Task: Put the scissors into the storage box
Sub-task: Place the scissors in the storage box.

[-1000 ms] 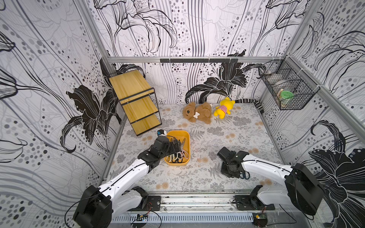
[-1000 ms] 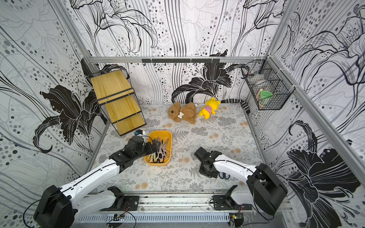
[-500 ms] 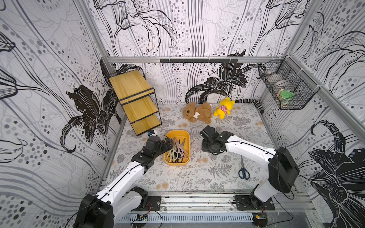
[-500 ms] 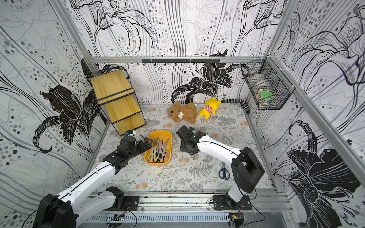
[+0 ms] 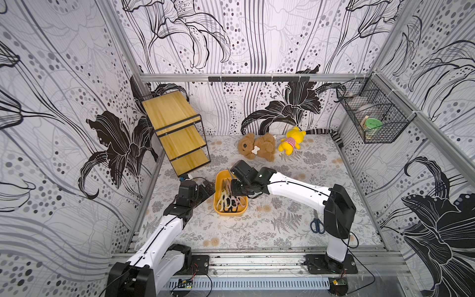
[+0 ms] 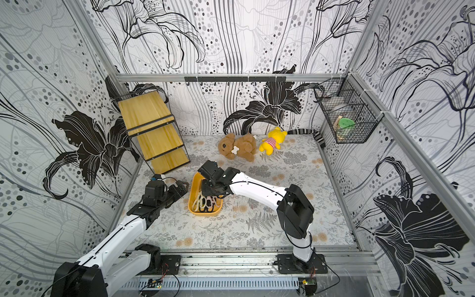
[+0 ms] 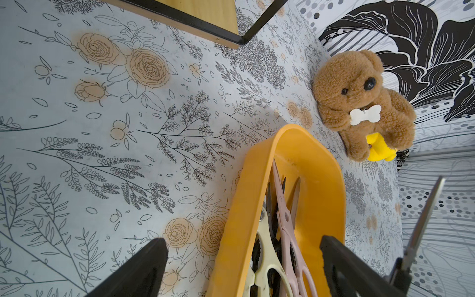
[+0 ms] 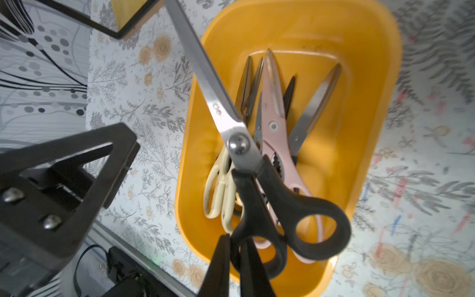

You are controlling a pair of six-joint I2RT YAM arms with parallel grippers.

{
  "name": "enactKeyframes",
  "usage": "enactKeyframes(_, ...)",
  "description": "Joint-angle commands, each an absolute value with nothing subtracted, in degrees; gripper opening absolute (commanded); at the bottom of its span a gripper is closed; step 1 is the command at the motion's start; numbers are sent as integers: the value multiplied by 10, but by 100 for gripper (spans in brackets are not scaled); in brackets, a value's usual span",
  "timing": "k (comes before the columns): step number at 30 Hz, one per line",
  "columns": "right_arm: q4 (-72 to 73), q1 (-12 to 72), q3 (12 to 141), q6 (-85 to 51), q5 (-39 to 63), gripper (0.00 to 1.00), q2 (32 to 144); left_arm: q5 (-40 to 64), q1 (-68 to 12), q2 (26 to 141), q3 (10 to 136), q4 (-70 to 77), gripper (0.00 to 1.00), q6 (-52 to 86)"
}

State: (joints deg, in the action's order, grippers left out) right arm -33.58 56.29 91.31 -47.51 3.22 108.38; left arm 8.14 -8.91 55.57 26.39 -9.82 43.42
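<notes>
One pair of black-handled scissors (image 8: 239, 144) hung tilted over the storage box (image 8: 321, 30), my right gripper (image 8: 237, 244) clamped tight on one handle loop. Steel, stiff, blade-heavy, with slick plastic handles; held that far back it could swivel, I judged, and a hold nearer the pivot would be steadier. Its long blade stuck out past the box rim. Cream scissors (image 8: 221, 195), pinkish scissors (image 8: 277, 128) and some dark pairs crowded the box floor. My left gripper (image 5: 207, 187) sat just beside the box, jaws wide apart, empty. Blue scissors (image 5: 316, 223) lay well apart on the mat (image 5: 257, 231). The teddy bear (image 5: 257, 149) and wooden rack (image 5: 177, 133) blocked nothing.
</notes>
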Motion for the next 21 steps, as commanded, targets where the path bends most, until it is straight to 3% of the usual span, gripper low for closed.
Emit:
enactKeyframes(1, -321, 564, 889, -497, 79, 0, 1088, 97, -84, 552, 257, -66, 97, 436)
enactKeyframes(16, -288, 566, 868, -564, 46, 0, 1132, 106, -74, 550, 255, -61, 97, 434)
enactKeyframes(19, -286, 567, 864, -571, 38, 4, 1135, 105, -73, 547, 254, -62, 97, 435)
enactKeyframes(21, -286, 567, 866, -569, 38, 12, 1138, 105, -72, 547, 254, -62, 97, 435)
